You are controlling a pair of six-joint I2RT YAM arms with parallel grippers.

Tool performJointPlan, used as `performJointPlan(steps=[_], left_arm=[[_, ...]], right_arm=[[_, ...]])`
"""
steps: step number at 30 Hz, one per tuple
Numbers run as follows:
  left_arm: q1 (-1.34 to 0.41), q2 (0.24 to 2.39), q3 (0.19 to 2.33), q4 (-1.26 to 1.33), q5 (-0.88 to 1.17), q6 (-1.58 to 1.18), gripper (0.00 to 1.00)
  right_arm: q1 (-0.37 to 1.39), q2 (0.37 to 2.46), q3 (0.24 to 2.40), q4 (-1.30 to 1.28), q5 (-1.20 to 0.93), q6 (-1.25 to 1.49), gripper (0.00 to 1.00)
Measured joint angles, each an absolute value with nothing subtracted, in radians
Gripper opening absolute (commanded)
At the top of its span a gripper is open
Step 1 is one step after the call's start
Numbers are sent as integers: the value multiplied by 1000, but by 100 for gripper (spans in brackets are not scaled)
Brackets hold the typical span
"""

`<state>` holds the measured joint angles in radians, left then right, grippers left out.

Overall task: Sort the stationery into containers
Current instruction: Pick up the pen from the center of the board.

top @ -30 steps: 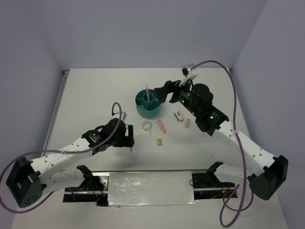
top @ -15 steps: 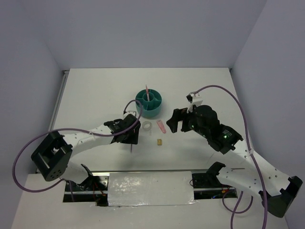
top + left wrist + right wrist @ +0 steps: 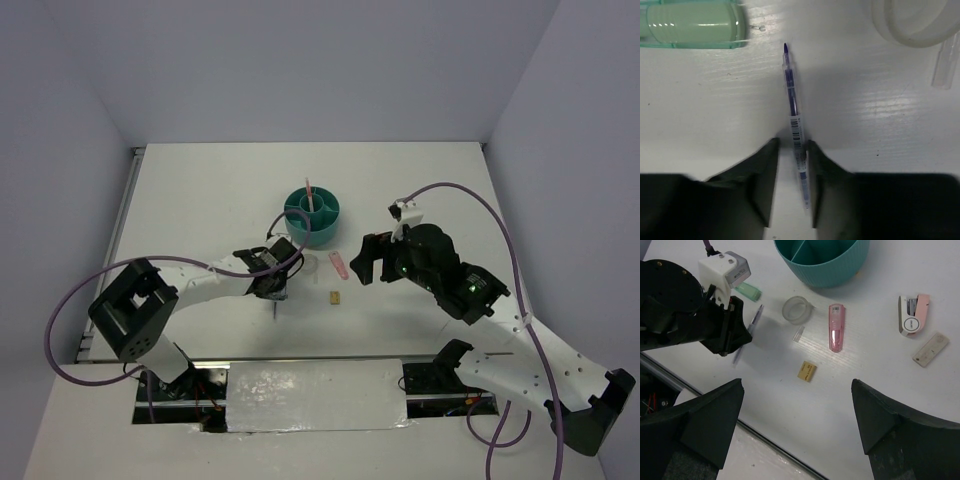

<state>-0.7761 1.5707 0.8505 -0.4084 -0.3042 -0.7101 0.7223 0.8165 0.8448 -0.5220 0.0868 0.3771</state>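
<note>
A thin dark pen (image 3: 792, 115) lies on the table, its rear end between the fingers of my left gripper (image 3: 791, 145). The jaws stand narrow around it. The pen rests against one finger and a slim gap shows at the other. In the top view that gripper (image 3: 277, 285) is low, just in front of the teal organiser (image 3: 311, 216), where a pink-red pen (image 3: 309, 192) stands in the central cup. My right gripper (image 3: 797, 390) hangs open and empty to the right of the pink eraser. The pink eraser (image 3: 836, 334), tape ring (image 3: 797, 309) and mint-green capsule (image 3: 690, 25) lie loose.
A pink-white stapler-like piece (image 3: 913, 314) and a beige piece (image 3: 930, 349) lie to the right of the organiser. A short clear tube (image 3: 798, 334) sits by the tape ring. The table's near edge (image 3: 765, 435) runs just below the yellow block.
My left gripper has slid in over the dark pen and its jaws have narrowed around it. My right gripper has drawn back from the organiser towards the near side.
</note>
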Motion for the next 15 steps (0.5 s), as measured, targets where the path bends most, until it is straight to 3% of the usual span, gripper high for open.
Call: performJointPlan(steps=[1, 7, 15], left_arm=[[-776, 1572, 850, -399, -302, -713, 25], [-792, 1570, 838, -367, -305, -711, 0], [-854, 1444, 816, -446, -297, -752, 0]], right_arm=[[722, 816, 844, -522, 84, 377, 95], [723, 806, 831, -508, 59, 377, 95], [725, 860, 792, -465, 60, 448, 87]])
